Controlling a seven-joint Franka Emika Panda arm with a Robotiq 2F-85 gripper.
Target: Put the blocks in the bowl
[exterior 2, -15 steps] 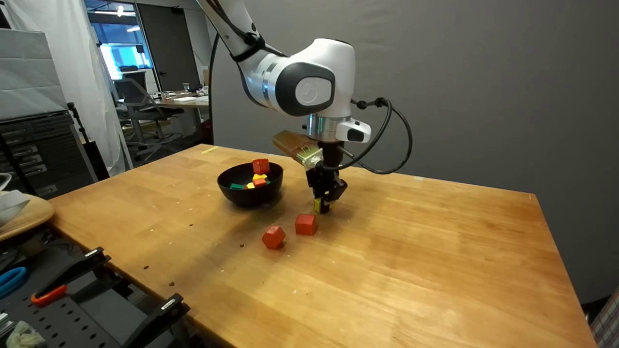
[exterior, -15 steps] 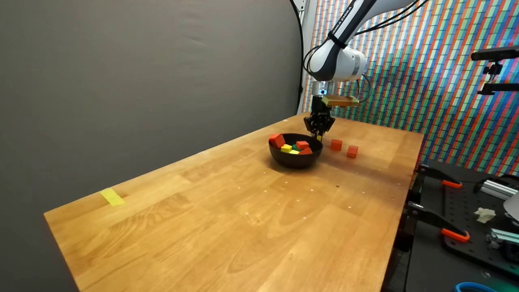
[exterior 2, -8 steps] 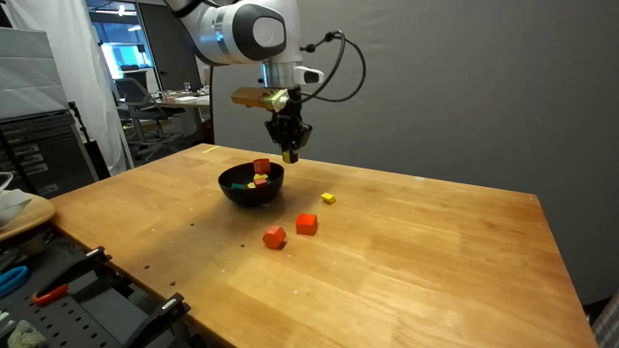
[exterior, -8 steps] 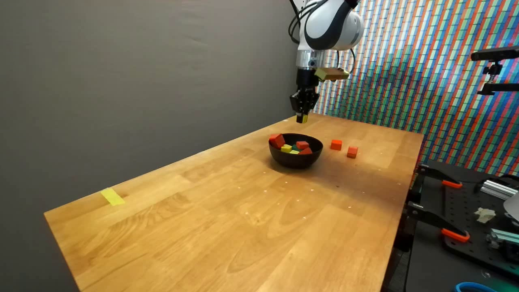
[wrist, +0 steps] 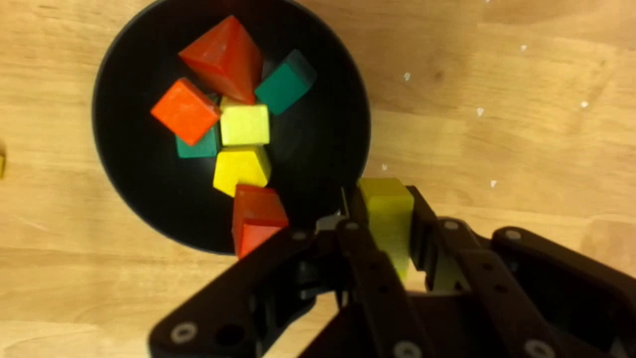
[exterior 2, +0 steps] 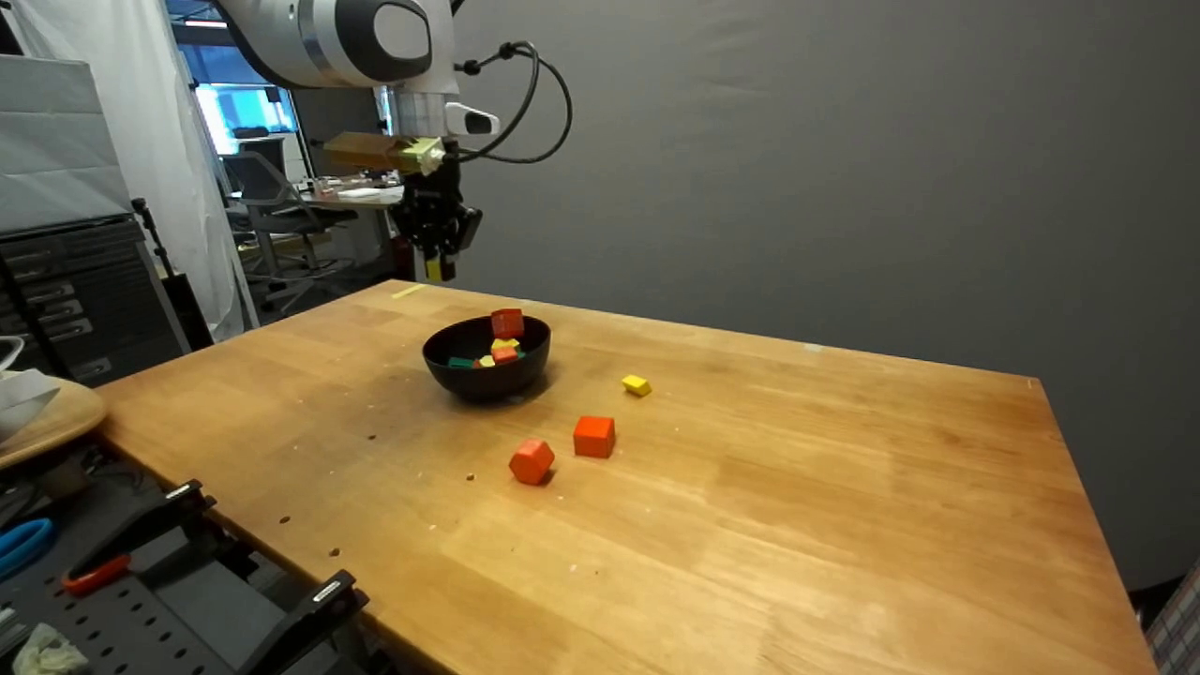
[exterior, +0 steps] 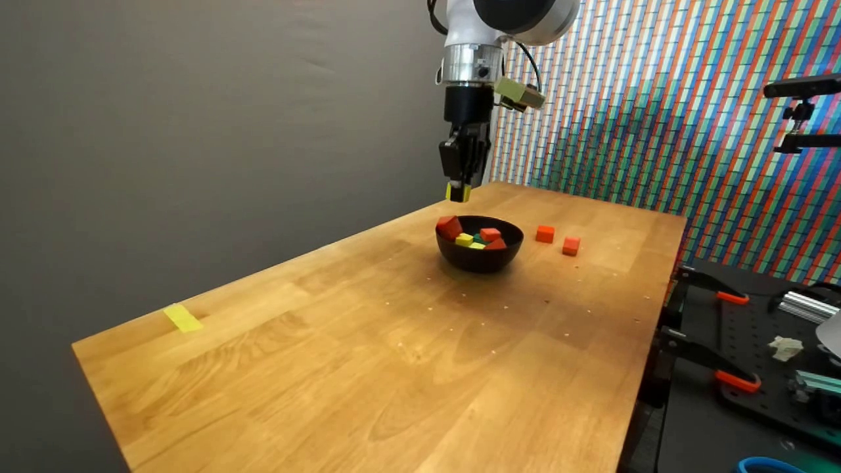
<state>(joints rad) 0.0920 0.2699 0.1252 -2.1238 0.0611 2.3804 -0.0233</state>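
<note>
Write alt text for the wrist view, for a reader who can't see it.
A black gripper holds a yellow block, seen beside the lower-right edge of a round black bowl. In the bowl lie red, orange, yellow and green blocks, some overlapping; wooden tabletop shows around it.

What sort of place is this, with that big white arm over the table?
Probably a robotics lab or workshop: a robot arm reaches over a wooden table, a perforated black board lies beside it, and an office chair stands in the background.
</note>
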